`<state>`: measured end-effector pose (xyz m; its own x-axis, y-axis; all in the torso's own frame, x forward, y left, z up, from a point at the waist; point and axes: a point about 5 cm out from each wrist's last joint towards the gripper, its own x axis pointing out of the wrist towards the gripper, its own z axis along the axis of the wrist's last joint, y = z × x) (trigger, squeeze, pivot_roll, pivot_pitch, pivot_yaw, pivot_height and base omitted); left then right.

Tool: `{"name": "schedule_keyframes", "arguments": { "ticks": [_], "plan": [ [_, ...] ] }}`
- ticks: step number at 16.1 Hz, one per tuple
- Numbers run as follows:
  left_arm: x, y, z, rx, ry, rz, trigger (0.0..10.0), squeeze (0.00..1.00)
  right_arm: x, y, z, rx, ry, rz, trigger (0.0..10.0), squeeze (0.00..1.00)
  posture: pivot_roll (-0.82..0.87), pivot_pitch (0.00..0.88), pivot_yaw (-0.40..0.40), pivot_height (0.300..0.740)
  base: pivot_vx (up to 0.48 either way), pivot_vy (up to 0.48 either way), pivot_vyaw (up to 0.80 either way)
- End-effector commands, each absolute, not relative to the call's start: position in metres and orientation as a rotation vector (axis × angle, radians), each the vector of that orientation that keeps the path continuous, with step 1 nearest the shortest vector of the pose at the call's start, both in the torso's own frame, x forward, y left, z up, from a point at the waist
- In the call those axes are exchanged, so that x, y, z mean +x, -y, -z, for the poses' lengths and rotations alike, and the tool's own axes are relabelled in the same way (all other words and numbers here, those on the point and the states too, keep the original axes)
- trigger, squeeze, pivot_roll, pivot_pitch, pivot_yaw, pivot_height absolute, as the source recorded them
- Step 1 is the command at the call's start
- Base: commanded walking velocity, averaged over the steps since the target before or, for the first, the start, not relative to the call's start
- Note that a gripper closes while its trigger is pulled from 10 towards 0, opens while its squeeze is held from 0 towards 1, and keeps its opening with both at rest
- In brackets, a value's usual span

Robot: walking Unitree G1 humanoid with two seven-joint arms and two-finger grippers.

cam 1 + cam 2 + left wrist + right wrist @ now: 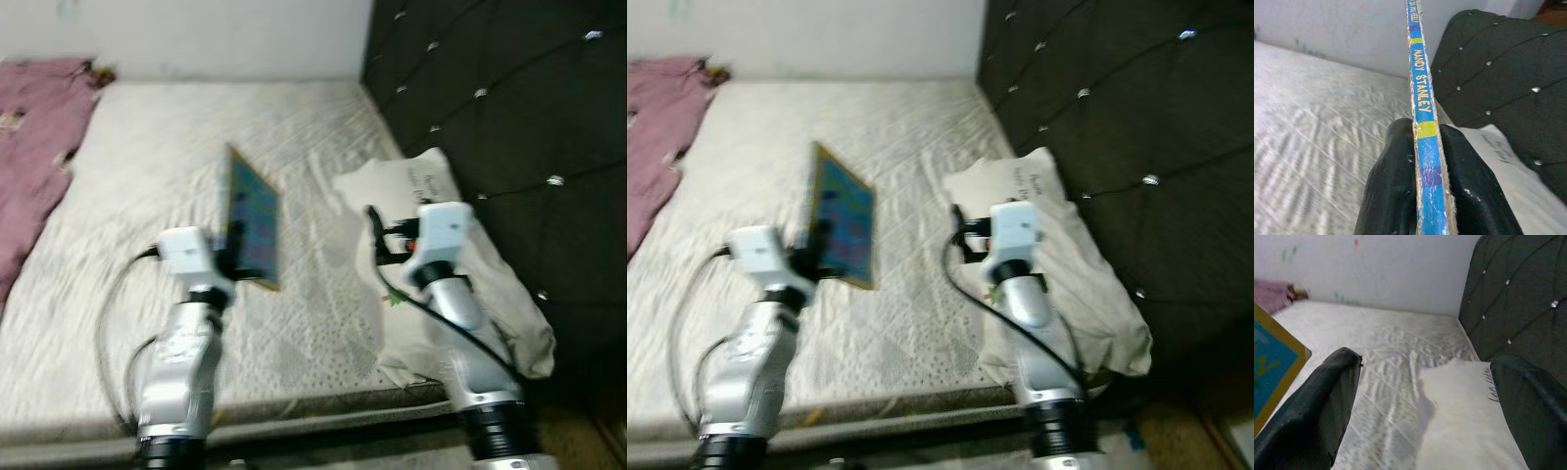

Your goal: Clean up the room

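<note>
A thin blue book with a yellow border (252, 217) is held upright on edge above the white mattress (157, 176). My left gripper (233, 257) is shut on the book's lower end. In the left wrist view the two black fingers (1396, 186) clamp the blue spine (1422, 103), which reads "MANDY STANLEY". My right gripper (377, 240) is open over the white pillow (470, 284) near the headboard. Its two fingers (1317, 406) are spread wide in the right wrist view with nothing between them. A corner of the book (1273, 367) shows there too.
A dark tufted headboard (509, 117) runs along the right side. A pink cloth (34, 147) lies on the mattress at the far left. A white wall (196, 34) stands behind the bed. The mattress front edge (294, 406) is just before my arms.
</note>
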<state>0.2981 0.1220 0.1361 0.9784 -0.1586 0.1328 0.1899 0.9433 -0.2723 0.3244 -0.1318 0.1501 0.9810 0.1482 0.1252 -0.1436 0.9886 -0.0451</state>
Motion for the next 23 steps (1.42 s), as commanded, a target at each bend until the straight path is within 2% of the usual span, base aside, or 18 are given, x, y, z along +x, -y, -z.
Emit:
{"name": "schedule_keyframes", "arguments": {
  "ticks": [1,3,19,23],
  "plan": [
    [0.298,-0.126,-0.143,-0.272,0.143,0.172,10.0,0.0,0.324,0.127,-0.152,-0.034,0.139,-0.163,10.0,0.0,-0.05,0.092,-0.056,0.74,0.0,0.0,0.79],
    [0.298,-0.126,-0.143,-0.271,0.143,0.172,10.0,0.0,0.324,0.126,-0.151,-0.029,0.136,-0.164,10.0,0.0,-0.05,0.093,-0.058,0.74,0.0,0.0,0.64],
    [0.297,-0.127,-0.143,-0.288,0.147,0.173,10.0,0.0,0.324,0.125,-0.149,-0.033,0.132,-0.165,10.0,0.0,-0.04,0.09,-0.061,0.74,0.0,0.0,0.0],
    [0.281,-0.135,-0.137,-0.263,0.132,0.128,10.0,0.0,0.317,0.129,-0.144,-0.024,0.114,-0.165,10.0,0.0,-0.03,0.102,-0.067,0.74,0.0,0.0,0.0]
  ]
}}
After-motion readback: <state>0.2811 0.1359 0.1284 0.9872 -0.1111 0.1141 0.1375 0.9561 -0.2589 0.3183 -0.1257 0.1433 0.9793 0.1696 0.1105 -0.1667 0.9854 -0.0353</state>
